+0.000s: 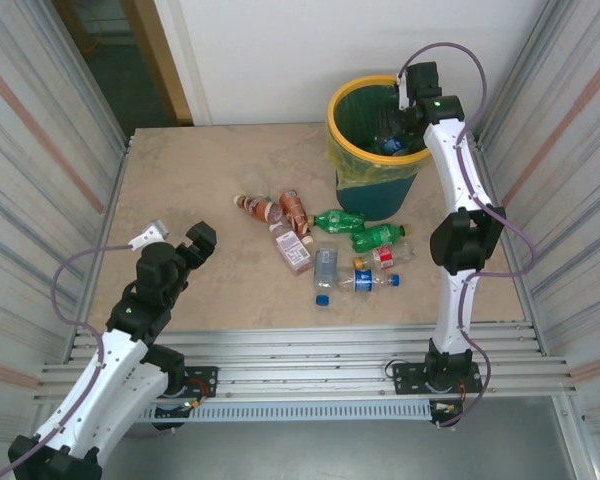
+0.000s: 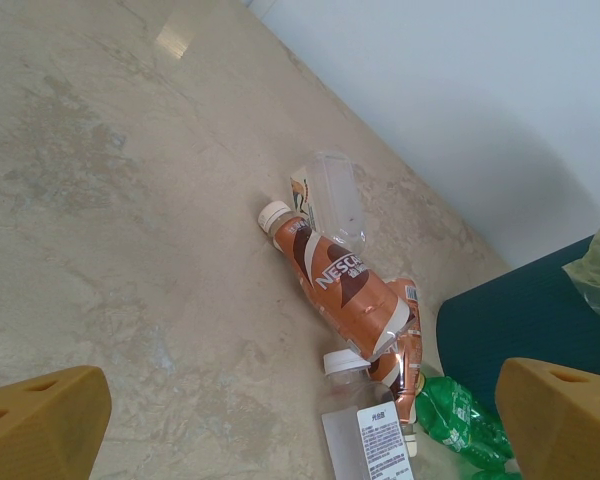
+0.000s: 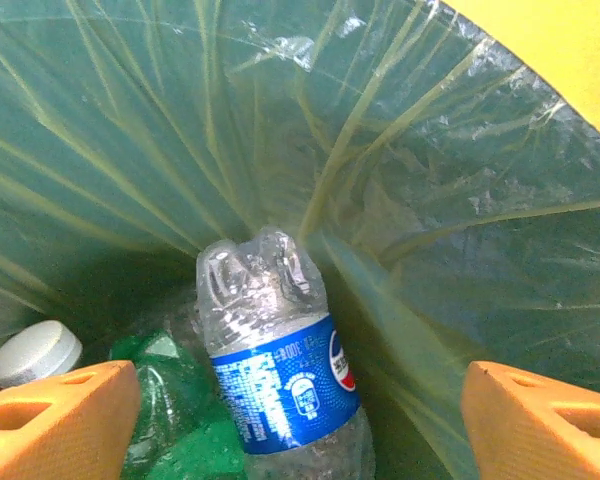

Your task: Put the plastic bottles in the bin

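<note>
**Bin run, mid-drop:** the right end effector [image 3: 300,425] hangs inside the mouth of the bin [image 1: 380,195], fingers spread wide and gripping nothing — a clear blue-labelled bottle [image 3: 280,370] sits between them, touching neither. The bottle stands steeply on end, its long axis running down into the bin. What looks like its moulded base points toward the top of the right wrist view and leans against the green-yellow liner [image 3: 430,200]; its cap end is out of sight. Beside it rest a green bottle [image 3: 175,440] and a white cap [image 3: 35,352].

The left end effector [image 2: 300,430], fully open and empty, hovers over the table [image 1: 180,180] facing the remaining bottles [image 1: 325,240]. These lie flat near the bin's foot, pointing every which way, several touching.

The likely trouble: fingers this low could snag the loose liner on the way up and drag or tip the bin — and on the table, closing on one bottle in a touching cluster could send its round neighbours rolling.
</note>
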